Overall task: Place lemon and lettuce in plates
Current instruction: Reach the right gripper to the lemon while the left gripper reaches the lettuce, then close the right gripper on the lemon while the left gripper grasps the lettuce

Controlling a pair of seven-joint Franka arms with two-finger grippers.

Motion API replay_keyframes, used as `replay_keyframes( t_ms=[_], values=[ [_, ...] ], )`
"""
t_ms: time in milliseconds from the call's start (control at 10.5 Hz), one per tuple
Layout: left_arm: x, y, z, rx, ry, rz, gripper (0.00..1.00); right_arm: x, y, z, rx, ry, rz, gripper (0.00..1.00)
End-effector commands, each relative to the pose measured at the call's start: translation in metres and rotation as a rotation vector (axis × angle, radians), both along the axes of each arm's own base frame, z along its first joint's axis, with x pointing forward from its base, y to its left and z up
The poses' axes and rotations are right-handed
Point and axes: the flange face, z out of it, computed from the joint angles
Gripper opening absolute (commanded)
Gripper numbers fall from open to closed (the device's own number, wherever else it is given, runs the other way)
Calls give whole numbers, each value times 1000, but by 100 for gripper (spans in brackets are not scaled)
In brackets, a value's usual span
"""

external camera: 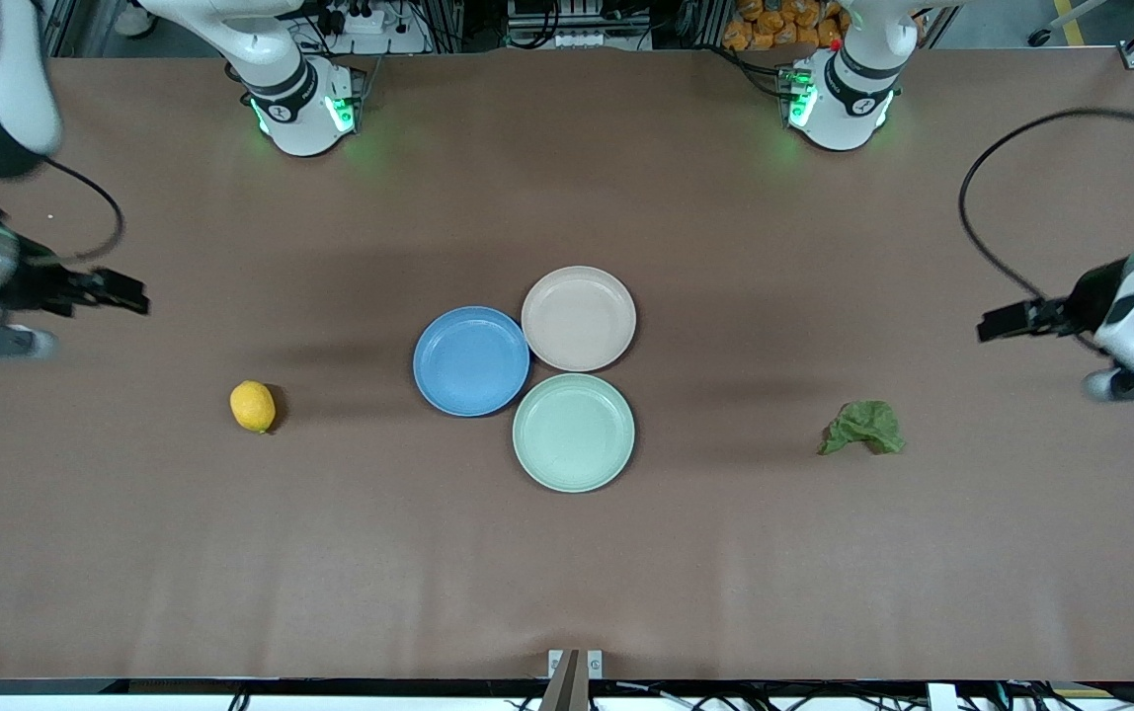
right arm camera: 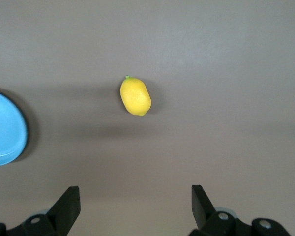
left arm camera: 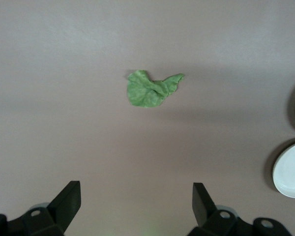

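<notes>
Yellow lemon (external camera: 252, 406) lies left of centre on the table (external camera: 567, 573); crumpled green lettuce (external camera: 863, 428) lies at right. Blue plate (external camera: 471, 360) and beige-pink plate (external camera: 579, 318) sit touching at centre, both empty.

A: Body check, both Franka arms. Shells glossy white, with dark grey to black bands at the joints.

B: Bases: white, rounded, each lit by green lights. Black rings above them.

A: Black cable loops off each forearm. The right arm's wrist section looks silver-grey.

B: Left gripper (external camera: 994, 324) and right gripper (external camera: 130, 293): matte black, blocky. Fingers (left arm camera: 69, 199) black, wedge-shaped, flat inner faces. Round screw holes in the finger mounts.
</notes>
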Motion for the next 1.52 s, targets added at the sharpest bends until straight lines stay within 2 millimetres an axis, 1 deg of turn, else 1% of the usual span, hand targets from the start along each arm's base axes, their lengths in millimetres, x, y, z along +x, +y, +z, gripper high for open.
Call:
replay_keyframes(
  t_ms=[0,95,190,284,379,474,569,664,759,948,1043,1138,1328,1422],
  values=[
    [20,-7,-57,-31,13,-22,100,-15,-3,-71,3,-15,4,100],
    [25,-22,-76,-31,-13,-40,100,-11,-4,-90,-1,-7,3,100],
    [30,-35,-100,-23,-41,-58,100,-8,-3,-107,-1,5,4,100],
    [38,-36,-133,-26,-43,-55,100,-8,0,-125,-4,10,7,100],
    [44,-38,-156,-24,-51,-57,100,-4,-1,-140,-7,-1,8,100],
    [47,-43,-177,1,-42,-83,100,1,4,-156,-10,-13,16,100],
    [49,-49,-210,48,-27,-128,100,5,6,-172,-13,-24,22,100],
    [51,-41,-231,51,-22,-121,100,7,5,-189,-17,-33,21,100],
    [51,-43,-239,42,-11,-119,100,9,6,-210,-19,-27,23,100],
    [49,-45,-263,39,13,-121,100,10,2,-247,-24,-22,21,100],
    [49,-45,-277,37,21,-121,100,11,4,-260,-26,-36,24,100],
    [47,-45,-286,37,30,-121,100,11,5,-269,-27,-39,27,100],
    [44,-43,-304,41,51,-122,100,12,6,-278,-29,-56,31,100],
    [44,-43,-306,42,53,-123,100,14,7,-278,-30,-63,34,100]
  ],
)
